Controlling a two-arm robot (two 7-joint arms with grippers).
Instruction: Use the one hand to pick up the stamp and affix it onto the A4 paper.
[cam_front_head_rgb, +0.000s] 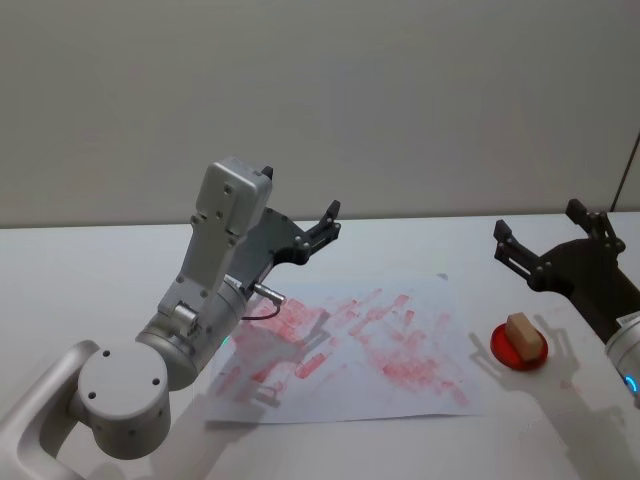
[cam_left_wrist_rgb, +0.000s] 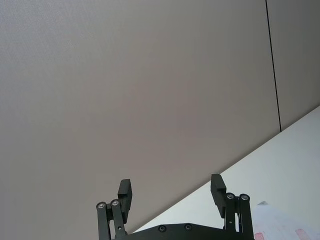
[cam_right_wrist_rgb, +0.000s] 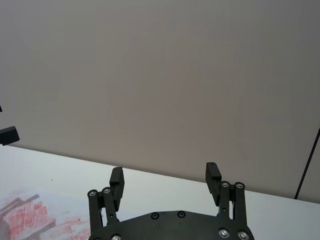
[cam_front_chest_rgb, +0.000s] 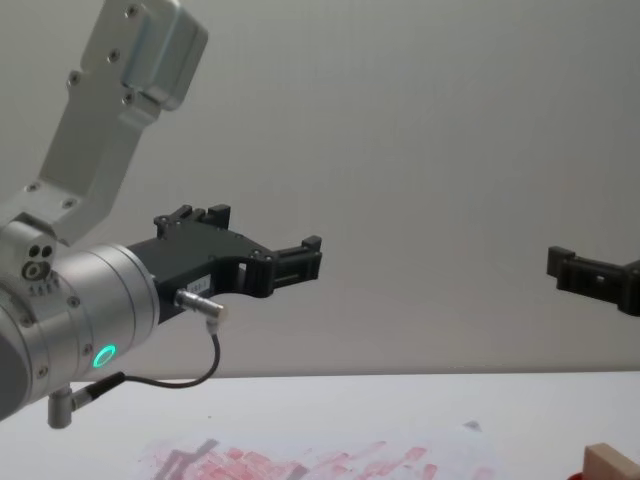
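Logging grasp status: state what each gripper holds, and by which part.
Nothing is held. The left gripper and right gripper are both open and empty; the stamp sits on its red dish.

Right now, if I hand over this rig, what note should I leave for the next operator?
Left gripper: open, empty, raised over the left part of the A4 paper.
Right gripper: open, empty, raised at the right, close to the stamp.
The stamp lies on a red pad, right of the paper.
Done: the paper bears many red prints.
Left to do: grasp the stamp and press it on the paper.
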